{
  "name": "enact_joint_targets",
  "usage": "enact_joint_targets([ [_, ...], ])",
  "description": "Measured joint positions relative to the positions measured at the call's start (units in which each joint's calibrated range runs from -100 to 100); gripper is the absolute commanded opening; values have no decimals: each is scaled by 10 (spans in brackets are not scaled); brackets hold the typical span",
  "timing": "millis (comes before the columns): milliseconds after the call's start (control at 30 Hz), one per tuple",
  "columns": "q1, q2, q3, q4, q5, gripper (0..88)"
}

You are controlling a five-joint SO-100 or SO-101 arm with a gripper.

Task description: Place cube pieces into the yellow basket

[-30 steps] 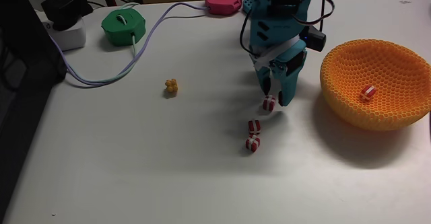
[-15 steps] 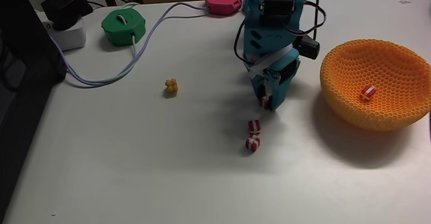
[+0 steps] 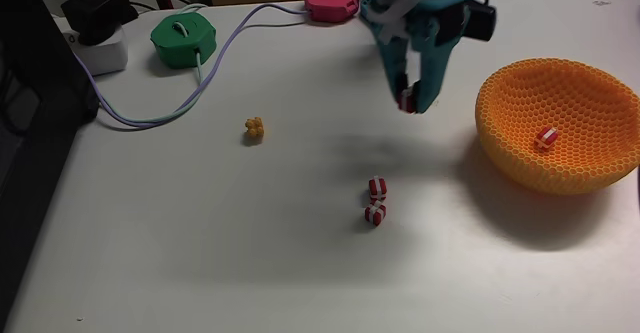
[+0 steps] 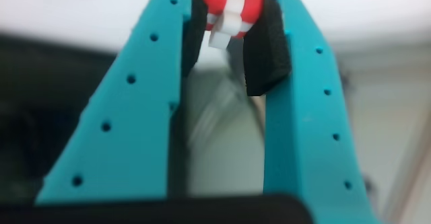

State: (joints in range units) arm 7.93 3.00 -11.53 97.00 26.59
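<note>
Transport step: gripper [image 3: 407, 101] pinching one cube piece [image 4: 231, 7] aloft; next move must carry it over the yellow basket [image 3: 520, 163].

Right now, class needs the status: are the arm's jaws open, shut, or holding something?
Gripper: shut on a cube piece, lifted clear of the table.

White table [image 3: 200, 243] with basket [image 3: 560, 123], cubes [image 3: 376, 201]

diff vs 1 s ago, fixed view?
The teal pincer closed on one red-and-white cube piece and lifted it off the white table. Unchanged: two cube pieces on the table, one in the orange-yellow honeycomb basket.
</note>
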Motion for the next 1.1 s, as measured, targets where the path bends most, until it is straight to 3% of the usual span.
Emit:
enact_joint_targets([
  [67, -62, -31, 11, 8, -12, 25],
  [233, -219, -38, 25, 9, -51, 163],
  [400, -257, -38, 26, 9, -63, 188],
  [533, -193, -38, 26, 9, -60, 189],
  [800, 52, 73, -49, 1, -17, 185],
  [1100, 92, 218, -68, -62, -4, 183],
])
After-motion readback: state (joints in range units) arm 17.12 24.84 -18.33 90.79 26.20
